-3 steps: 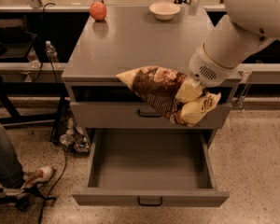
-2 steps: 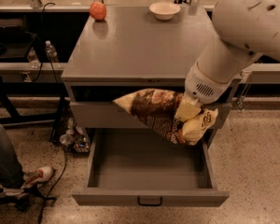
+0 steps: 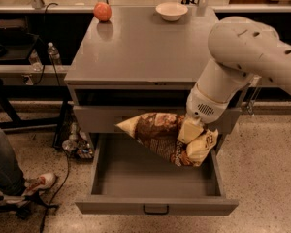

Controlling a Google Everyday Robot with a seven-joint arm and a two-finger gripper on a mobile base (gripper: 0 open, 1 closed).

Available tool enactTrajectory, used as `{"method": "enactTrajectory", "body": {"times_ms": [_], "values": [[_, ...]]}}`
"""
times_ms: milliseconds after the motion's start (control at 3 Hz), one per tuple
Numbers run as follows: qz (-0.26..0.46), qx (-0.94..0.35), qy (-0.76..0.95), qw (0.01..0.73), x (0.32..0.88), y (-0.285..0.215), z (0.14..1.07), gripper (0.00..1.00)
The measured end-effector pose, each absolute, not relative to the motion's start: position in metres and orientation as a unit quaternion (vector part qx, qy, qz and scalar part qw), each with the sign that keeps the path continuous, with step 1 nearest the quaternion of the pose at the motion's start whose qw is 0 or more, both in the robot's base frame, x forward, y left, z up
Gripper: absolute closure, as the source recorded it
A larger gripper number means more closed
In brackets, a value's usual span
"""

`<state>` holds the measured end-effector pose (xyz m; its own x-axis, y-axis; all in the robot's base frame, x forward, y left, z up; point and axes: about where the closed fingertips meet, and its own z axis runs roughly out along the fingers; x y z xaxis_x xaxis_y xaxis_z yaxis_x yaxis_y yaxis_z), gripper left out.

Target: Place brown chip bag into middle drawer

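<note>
Hovering over the open middle drawer (image 3: 155, 207) toward 2 o'clock, the gripper (image 3: 194, 141) clamps the brown chip bag (image 3: 153, 129); release outstanding.

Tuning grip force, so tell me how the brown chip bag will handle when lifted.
Probably light: the brown chip bag juts sideways, barely sagging, from the end effector gripping one end above the middle drawer. Likely crinkly and crushable; it bulges like an air-filled pack.
</note>
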<state>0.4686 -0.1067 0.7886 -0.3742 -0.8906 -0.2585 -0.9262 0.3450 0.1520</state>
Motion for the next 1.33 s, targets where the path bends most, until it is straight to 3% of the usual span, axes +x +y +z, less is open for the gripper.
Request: {"method": "enactTrajectory", "body": {"times_ms": [1000,1333], "values": [[0.207,-0.54,0.816,-0.007,0.466,-0.107,0.68,1.0],[0.19,-0.497,0.846,0.008,0.491,-0.113,0.636,1.0]]}}
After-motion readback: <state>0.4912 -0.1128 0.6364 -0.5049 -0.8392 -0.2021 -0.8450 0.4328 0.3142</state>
